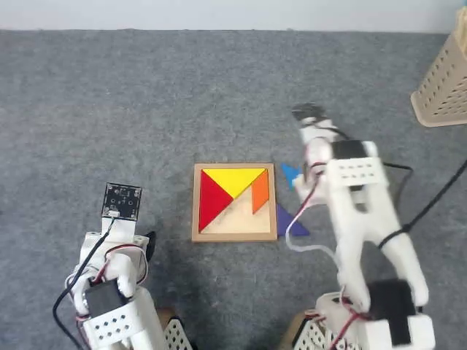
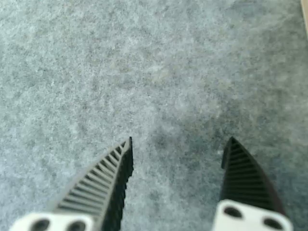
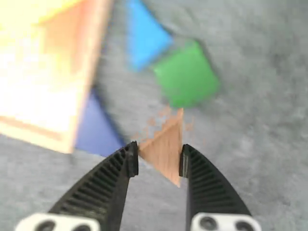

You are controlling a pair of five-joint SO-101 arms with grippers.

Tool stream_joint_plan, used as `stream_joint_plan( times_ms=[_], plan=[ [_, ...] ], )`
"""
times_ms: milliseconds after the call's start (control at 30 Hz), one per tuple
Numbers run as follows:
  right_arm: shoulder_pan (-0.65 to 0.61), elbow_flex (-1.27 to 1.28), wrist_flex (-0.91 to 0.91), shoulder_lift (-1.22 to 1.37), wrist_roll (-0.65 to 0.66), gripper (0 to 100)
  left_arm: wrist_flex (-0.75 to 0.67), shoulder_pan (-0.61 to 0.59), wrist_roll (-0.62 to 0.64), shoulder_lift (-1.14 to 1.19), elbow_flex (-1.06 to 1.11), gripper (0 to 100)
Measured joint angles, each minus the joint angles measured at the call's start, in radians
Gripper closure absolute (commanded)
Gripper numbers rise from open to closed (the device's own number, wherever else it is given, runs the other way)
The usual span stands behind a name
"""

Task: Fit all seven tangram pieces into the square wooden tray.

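Three pieces [image 1: 233,179] seated in tray [image 1: 195,211]. Your right gripper [image 3: 159,150] fingers hold the tan triangle [image 3: 162,144]; lower it level. Left gripper [image 2: 179,143] fingers wide.

Bright, even, soft light falls from above on the grey carpet [image 1: 146,102] all around the wooden tray [image 1: 234,237], leaving only faint shadows. In the right wrist view the tray's floor glares almost white. In the left wrist view a dim shadow patch darkens the carpet.

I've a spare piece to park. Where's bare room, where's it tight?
Free: mat left of the tray and beyond its far edge. Crowded: right of the tray, with blue piece, purple piece, green piece and the right end effector holding a tan triangle.
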Motion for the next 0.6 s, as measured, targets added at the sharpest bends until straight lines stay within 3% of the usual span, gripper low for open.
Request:
stream_joint_plan(
  times_ms=[167,367,600],
  plan=[
    [-0.176,-0.081,0.017,-0.006,-0.118,96.1,0.0,0.0,0.0,0.0,0.0,72],
    [-0.331,-0.221,0.006,0.14,-0.304,95.3,0.0,0.0,0.0,0.0,0.0,72],
    [-0.404,-0.245,-0.051,0.327,-0.442,95.3,0.0,0.0,0.0,0.0,0.0,72]
  ],
)
